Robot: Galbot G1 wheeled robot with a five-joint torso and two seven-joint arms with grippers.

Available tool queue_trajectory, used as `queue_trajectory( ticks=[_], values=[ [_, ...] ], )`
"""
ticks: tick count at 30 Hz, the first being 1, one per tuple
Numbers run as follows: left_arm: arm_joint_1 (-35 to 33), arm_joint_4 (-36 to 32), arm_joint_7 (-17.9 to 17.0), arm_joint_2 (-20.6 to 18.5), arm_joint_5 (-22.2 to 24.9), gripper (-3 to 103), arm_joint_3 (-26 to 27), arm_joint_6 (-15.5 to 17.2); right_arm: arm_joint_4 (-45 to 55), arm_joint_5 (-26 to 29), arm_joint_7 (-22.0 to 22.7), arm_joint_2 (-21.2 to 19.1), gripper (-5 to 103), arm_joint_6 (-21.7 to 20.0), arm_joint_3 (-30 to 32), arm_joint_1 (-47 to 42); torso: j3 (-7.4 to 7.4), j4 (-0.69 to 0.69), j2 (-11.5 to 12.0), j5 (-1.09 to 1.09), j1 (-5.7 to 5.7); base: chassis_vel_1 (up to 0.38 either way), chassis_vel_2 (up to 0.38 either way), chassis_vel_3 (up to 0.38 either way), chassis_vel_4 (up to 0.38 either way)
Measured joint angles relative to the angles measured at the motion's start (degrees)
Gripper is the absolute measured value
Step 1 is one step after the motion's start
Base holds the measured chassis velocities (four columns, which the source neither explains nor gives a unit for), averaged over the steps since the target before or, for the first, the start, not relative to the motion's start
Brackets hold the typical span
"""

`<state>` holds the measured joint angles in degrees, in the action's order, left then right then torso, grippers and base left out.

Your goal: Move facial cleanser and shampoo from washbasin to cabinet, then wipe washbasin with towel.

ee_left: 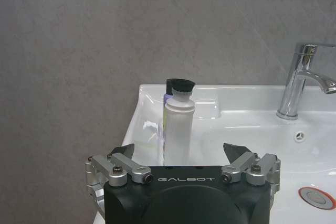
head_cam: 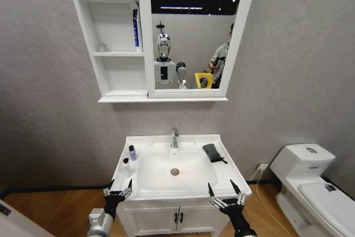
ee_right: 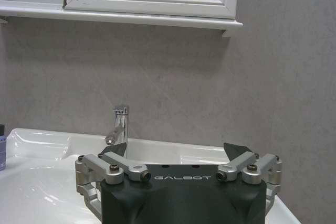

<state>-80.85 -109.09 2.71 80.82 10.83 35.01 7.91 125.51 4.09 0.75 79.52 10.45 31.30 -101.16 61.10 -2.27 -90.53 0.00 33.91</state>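
Two bottles stand on the left ledge of the washbasin: a white bottle with a black cap nearer to me and a small purple bottle with a dark cap just behind it, toward the wall. I have my left gripper hovering at the front left corner of the washbasin with its fingers spread wide and nothing between them. From the left wrist camera, the left gripper is lined up with the white bottle, which stands upright past the fingertips, with the purple bottle mostly hidden behind it.

Up on the wall, I see the cabinet with its open shelves on the left and the mirror joined on the right. A white and blue tube leans upright at the right edge of the middle shelf.

At the back centre of the washbasin stands the chrome tap, and the round drain sits in the middle of the bowl. The towel lies folded on the right ledge, near the back, well apart from both grippers.

My right gripper hangs at the front right corner of the washbasin, fingers wide and empty. Through the right wrist camera, the right gripper faces the tap and the grey wall, with the cabinet's lower edge above.

A white toilet stands to the far right.
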Motion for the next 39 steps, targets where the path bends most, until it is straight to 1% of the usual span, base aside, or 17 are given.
queue_trajectory(
  ticks=[9,15,16,17,19,21,22,24,25,26,27,29,30,32,33,35,39],
  values=[
    [5.7,5.2,-0.3,-0.7,-0.2,96,-1.9,0.4,-0.2,0.0,-0.1,-0.2,100,-0.5,0.3,0.1,0.0,0.0,0.0,0.0,-0.01,0.0,0.0,0.0,0.0],
    [8.6,8.2,-1.0,-0.7,-2.4,94,-3.0,0.3,-0.5,0.0,-0.1,-0.2,100,-0.6,0.4,0.1,0.0,0.0,0.0,0.0,-0.01,0.0,0.0,0.0,0.0],
    [10.0,9.5,-1.2,-0.6,-5.1,90,-3.0,-0.4,-0.6,0.0,-0.1,-0.2,100,-0.7,0.4,0.1,0.0,0.0,0.0,0.0,-0.01,0.0,0.0,0.0,0.0],
    [10.3,9.8,-1.3,-0.6,-5.6,86,-3.0,-0.5,-0.7,-0.1,-0.1,-0.2,100,-0.7,0.4,0.1,0.0,-0.01,0.0,0.01,-0.01,0.0,0.0,0.0,0.0],
    [10.9,10.4,-1.5,-0.6,-5.9,83,-3.1,-0.6,-0.7,-0.1,-0.1,-0.3,100,-0.7,0.4,0.1,0.0,-0.01,0.0,0.01,-0.01,0.0,0.0,0.0,0.0],
    [11.6,11.1,-1.6,-0.6,-6.0,73,-3.1,-0.6,-0.7,-0.1,-0.1,-0.4,100,-0.7,0.6,0.1,0.0,-0.01,0.0,0.01,-0.01,0.0,0.0,0.0,0.0],
    [11.6,11.1,-1.6,-0.6,-6.0,73,-3.1,-0.6,-0.7,-0.1,-0.1,-0.4,100,-0.7,0.6,0.1,0.0,-0.01,0.0,0.01,-0.01,0.0,0.0,0.0,0.0],
    [11.7,11.7,-1.6,-0.5,-6.0,62,-3.2,-0.6,-0.8,0.0,-0.1,-0.5,100,-0.7,0.8,0.1,0.0,0.0,0.0,0.01,-0.01,0.0,0.0,0.0,0.0],
    [11.7,11.7,-1.6,-0.5,-6.0,62,-3.2,-0.6,-0.8,0.0,-0.1,-0.5,100,-0.7,0.8,0.1,0.0,0.0,0.0,0.01,-0.01,0.0,0.0,0.0,0.0],
    [11.7,11.8,-1.6,-0.4,-6.0,57,-3.2,-0.6,-0.9,0.0,-0.1,-0.5,100,-0.7,0.8,0.1,0.0,0.0,0.0,0.01,-0.01,0.0,0.0,0.0,0.0],
    [11.7,11.8,-1.6,-0.4,-6.0,57,-3.2,-0.6,-0.9,0.0,-0.1,-0.5,100,-0.7,0.8,0.1,0.0,0.0,0.0,0.01,-0.01,0.0,0.0,0.0,0.0],
    [11.6,11.9,-1.6,-0.2,-5.9,45,-3.2,-0.6,-1.2,0.0,-0.1,-0.5,100,-0.6,0.8,0.1,0.0,0.0,0.0,0.01,-0.01,0.0,0.0,0.0,0.0],
    [11.6,11.9,-1.6,-0.2,-5.9,45,-3.2,-0.6,-1.2,0.0,-0.1,-0.5,100,-0.6,0.8,0.1,0.0,0.0,0.0,0.01,-0.01,0.0,0.0,0.0,0.0],
    [11.3,11.7,-1.4,-0.2,-5.6,34,-3.2,-0.6,-1.3,0.0,-0.1,-0.4,100,-0.5,0.8,0.0,-0.01,0.0,0.0,0.01,-0.01,0.0,0.0,0.0,0.0],
    [11.3,11.7,-1.4,-0.2,-5.6,34,-3.2,-0.6,-1.3,0.0,-0.1,-0.4,100,-0.5,0.8,0.0,-0.01,0.0,0.0,0.01,-0.01,0.0,0.0,0.0,0.0],
    [11.0,11.7,-1.3,-0.2,-5.3,29,-3.1,-0.7,-1.8,0.0,-0.1,-0.3,100,-0.2,0.6,0.1,-0.01,0.0,0.0,0.01,-0.02,0.0,0.0,0.0,0.0],
    [10.5,10.9,-1.3,-0.4,-5.1,29,-3.2,-0.5,-2.4,0.0,-0.2,-0.1,100,0.2,0.4,0.1,-0.01,0.0,0.0,0.0,-0.02,0.0,0.0,0.0,0.0]
  ],
)
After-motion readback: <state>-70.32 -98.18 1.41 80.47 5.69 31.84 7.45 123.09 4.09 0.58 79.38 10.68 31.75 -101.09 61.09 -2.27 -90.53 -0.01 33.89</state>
